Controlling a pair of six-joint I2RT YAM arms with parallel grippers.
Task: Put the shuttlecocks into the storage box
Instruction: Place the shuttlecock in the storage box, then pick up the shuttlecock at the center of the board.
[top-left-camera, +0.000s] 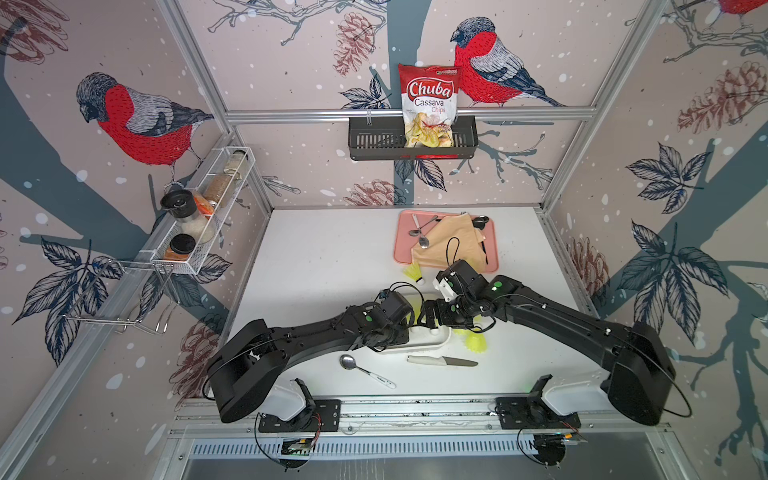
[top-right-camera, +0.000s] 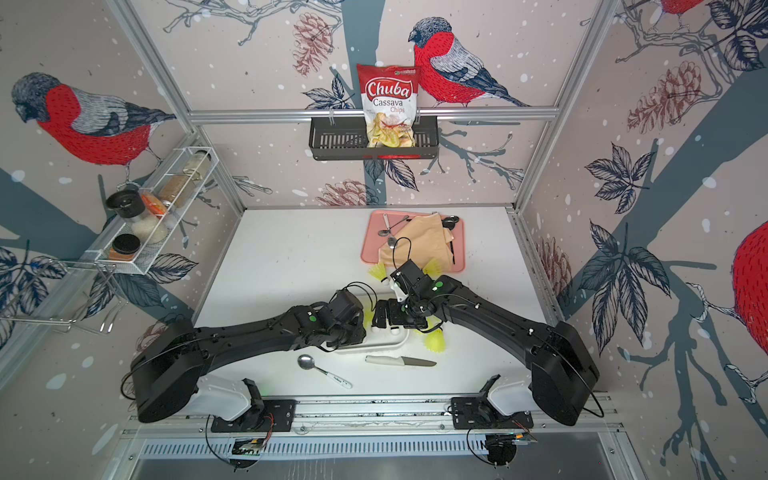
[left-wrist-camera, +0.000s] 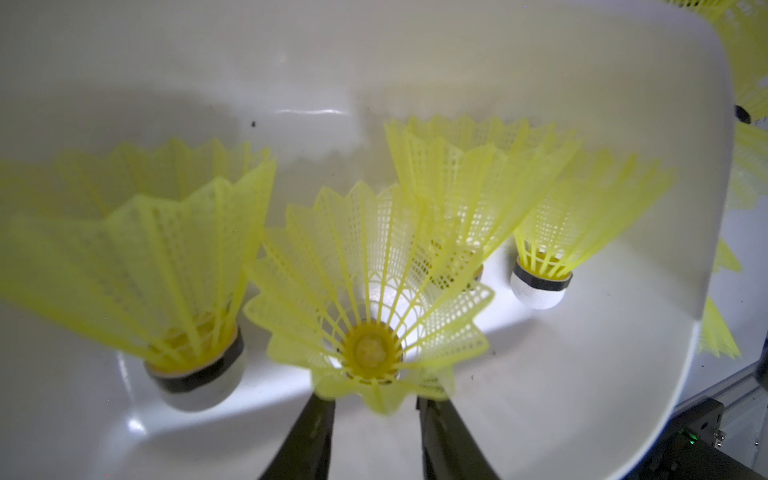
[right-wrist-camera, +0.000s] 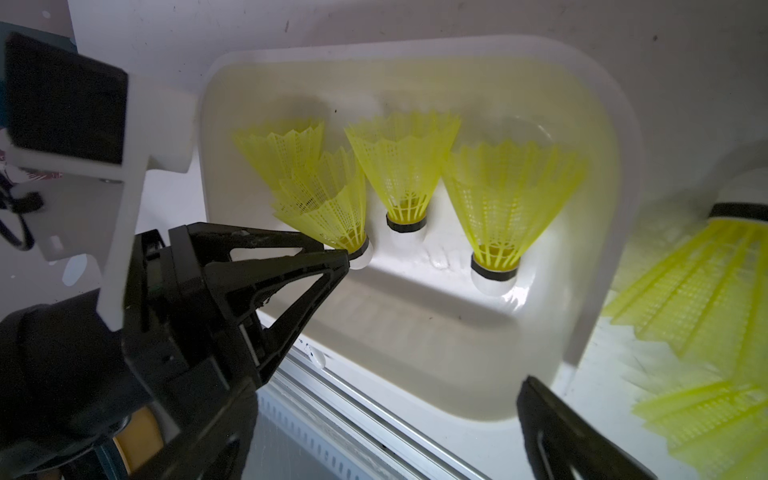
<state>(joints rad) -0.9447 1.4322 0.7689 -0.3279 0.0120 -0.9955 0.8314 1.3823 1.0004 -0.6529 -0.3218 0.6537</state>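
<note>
The white storage box (right-wrist-camera: 623, 166) sits mid-table under both wrists, its rim showing in both top views (top-left-camera: 440, 341). Several yellow-green shuttlecocks (right-wrist-camera: 403, 166) are inside it. My left gripper (left-wrist-camera: 376, 411) is inside the box. Its fingers stand slightly apart, either side of the lower skirt of one shuttlecock (left-wrist-camera: 365, 291) standing tip down on the box floor. My right gripper (right-wrist-camera: 374, 415) hovers wide open over the box's near rim and holds nothing. More shuttlecocks lie outside: one by the pink tray (top-left-camera: 413, 272), one on the tray's edge (top-right-camera: 434, 266) and some right of the box (top-left-camera: 476, 343).
A spoon (top-left-camera: 361, 368) and a white-handled knife (top-left-camera: 440, 360) lie in front of the box. The pink tray (top-left-camera: 405, 249) at the back holds a tan cloth and cutlery. A black basket (top-left-camera: 374, 141) with a chips bag hangs on the back wall, and a wire spice rack (top-left-camera: 199, 216) on the left wall.
</note>
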